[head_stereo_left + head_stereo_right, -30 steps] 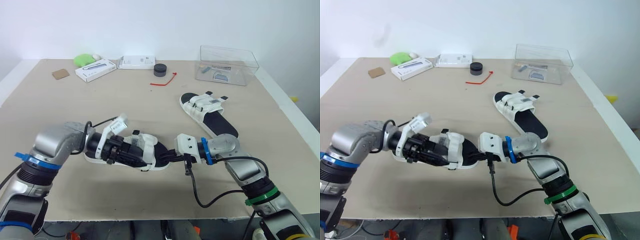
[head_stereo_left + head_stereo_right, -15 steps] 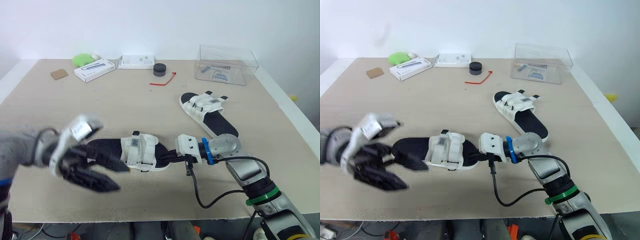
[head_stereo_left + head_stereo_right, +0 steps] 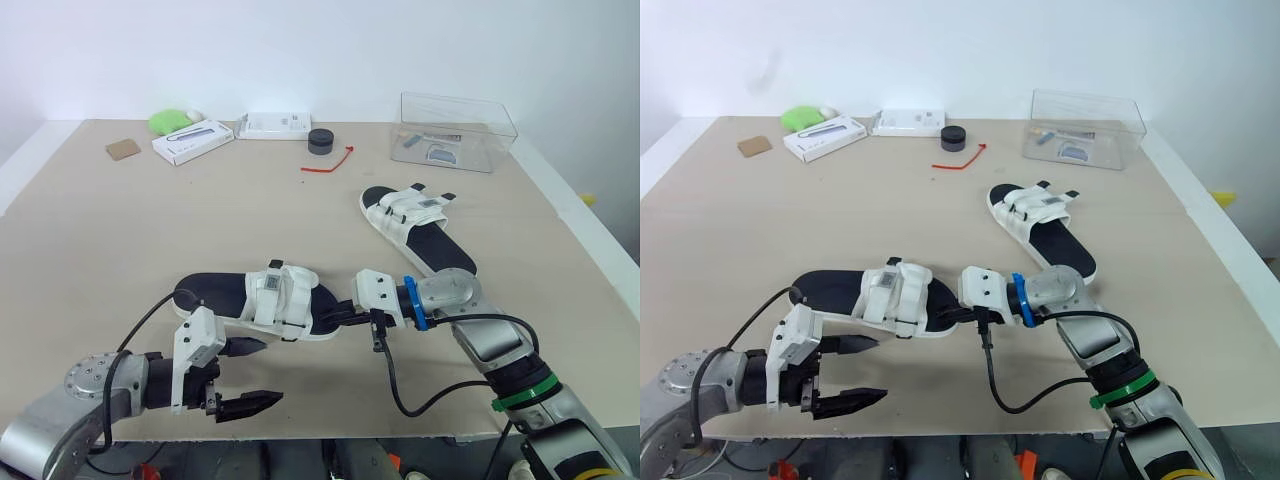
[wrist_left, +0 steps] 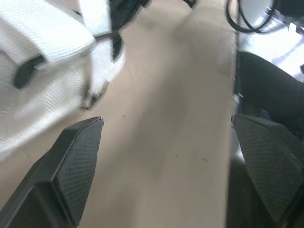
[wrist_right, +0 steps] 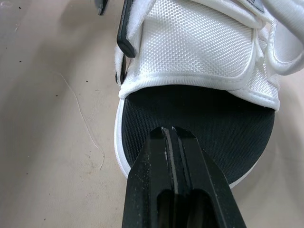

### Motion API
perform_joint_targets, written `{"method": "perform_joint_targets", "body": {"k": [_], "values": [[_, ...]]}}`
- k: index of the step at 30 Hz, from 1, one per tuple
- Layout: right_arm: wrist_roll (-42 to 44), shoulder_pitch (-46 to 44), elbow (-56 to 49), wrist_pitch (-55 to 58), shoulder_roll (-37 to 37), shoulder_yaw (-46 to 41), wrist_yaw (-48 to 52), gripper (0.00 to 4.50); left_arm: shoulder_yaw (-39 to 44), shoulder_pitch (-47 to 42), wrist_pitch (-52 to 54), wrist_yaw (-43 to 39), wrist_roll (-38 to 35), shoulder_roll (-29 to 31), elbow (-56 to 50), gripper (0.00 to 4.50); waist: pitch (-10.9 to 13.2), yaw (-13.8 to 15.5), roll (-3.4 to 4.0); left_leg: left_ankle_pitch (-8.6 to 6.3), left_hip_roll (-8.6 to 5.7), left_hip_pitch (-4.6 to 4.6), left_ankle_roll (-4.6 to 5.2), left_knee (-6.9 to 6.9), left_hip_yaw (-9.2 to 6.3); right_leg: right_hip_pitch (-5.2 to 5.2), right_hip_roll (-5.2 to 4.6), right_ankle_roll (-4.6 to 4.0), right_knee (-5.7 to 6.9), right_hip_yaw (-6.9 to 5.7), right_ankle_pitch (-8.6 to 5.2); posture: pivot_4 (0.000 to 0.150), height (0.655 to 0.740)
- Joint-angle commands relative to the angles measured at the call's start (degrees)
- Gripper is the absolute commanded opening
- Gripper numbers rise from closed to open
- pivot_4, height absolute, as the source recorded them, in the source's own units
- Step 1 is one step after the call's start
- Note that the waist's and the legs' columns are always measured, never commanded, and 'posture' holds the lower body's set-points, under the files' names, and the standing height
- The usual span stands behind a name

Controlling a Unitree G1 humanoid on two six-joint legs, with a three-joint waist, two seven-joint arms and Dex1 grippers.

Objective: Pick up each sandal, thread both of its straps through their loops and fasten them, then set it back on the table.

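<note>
On the table [image 3: 120, 230] front, we see the near sandal [image 3: 218, 296] flat, long axis left-to-right, toe end at our right gripper [image 3: 343, 316], fingers shut empty; left gripper [image 3: 268, 370] gapes open just before its straps [image 3: 281, 298].

Two head cameras look forward and down over the whole table [image 3: 90, 230] (nearly the same scene, offset sideways). The left wrist camera sits low at the table's near edge; the right wrist camera faces the near sandal [image 5: 199, 61] very closely.
</note>
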Motion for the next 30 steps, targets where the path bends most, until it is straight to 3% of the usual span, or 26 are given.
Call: {"method": "perform_joint_targets", "body": {"k": [1,9,21,30], "values": [[-0.56,0.11,0.56,-0.24,-0.26,0.86,1.07,0.0,-1.17,0.13,-4.96,2.5,3.14,-1.79,0.84,4.46,0.0,0.0,0.0,0.0,0.01,0.0,0.0,0.0,-0.01,0.0,0.01,0.03,0.0,-0.01,0.02,0.15,0.74],[-0.69,-0.6,1.37,-0.47,0.18,0.85,1.19,0.0,-6.67,-0.87,-11.43,3.09,8.88,-3.18,5.05,4.46,0.0,0.0,0.0,-0.01,0.02,-0.01,0.01,0.0,0.01,0.0,0.04,0.04,-0.01,-0.01,0.03,0.15,0.74],[-0.64,-0.06,0.38,0.19,-0.3,0.55,1.25,0.0,-11.87,-5.54,-12.86,1.76,8.83,-4.23,6.67,4.46,0.0,0.0,0.0,-0.01,0.03,-0.01,0.02,0.0,0.0,0.0,0.12,0.05,-0.01,-0.03,0.03,0.15,0.74],[-0.7,-0.09,0.34,0.29,-0.63,0.29,1.25,0.0,-14.37,-8.17,-12.0,-3.28,8.35,-1.41,6.81,4.46,0.0,-0.01,0.0,-0.01,0.04,-0.01,0.02,-0.01,0.0,0.0,0.24,0.07,-0.01,-0.01,0.02,0.15,0.74]]}}
